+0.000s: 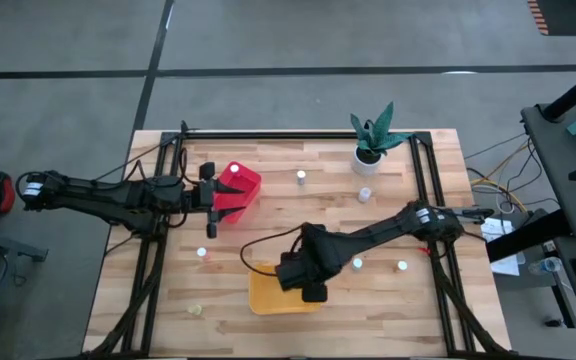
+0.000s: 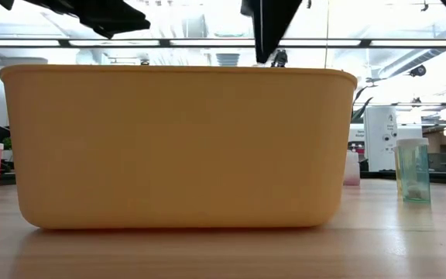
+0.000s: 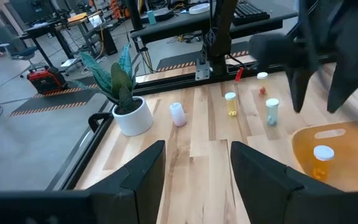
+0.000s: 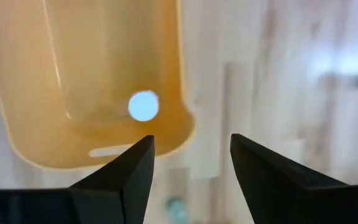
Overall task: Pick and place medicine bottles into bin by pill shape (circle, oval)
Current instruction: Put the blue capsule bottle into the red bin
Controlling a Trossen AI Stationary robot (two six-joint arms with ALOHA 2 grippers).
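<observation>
2 dark arms reach over the wooden table (image 1: 388, 300). The right gripper (image 1: 313, 292) hangs right above the yellow tub (image 1: 268, 295), with its fingers apart and nothing between them. Just below those fingers, 1 white-capped bottle (image 4: 143, 106) stands inside the tub. 2 more bottles (image 1: 357, 264) stand on the wood just beside this gripper's arm. The left gripper (image 1: 211, 229) hovers next to the red tub (image 1: 238, 190), fingers apart and holding nothing. Ahead of it stand a small clear bottle (image 3: 177, 114) and a white pot with a green plant (image 3: 132, 115).
</observation>
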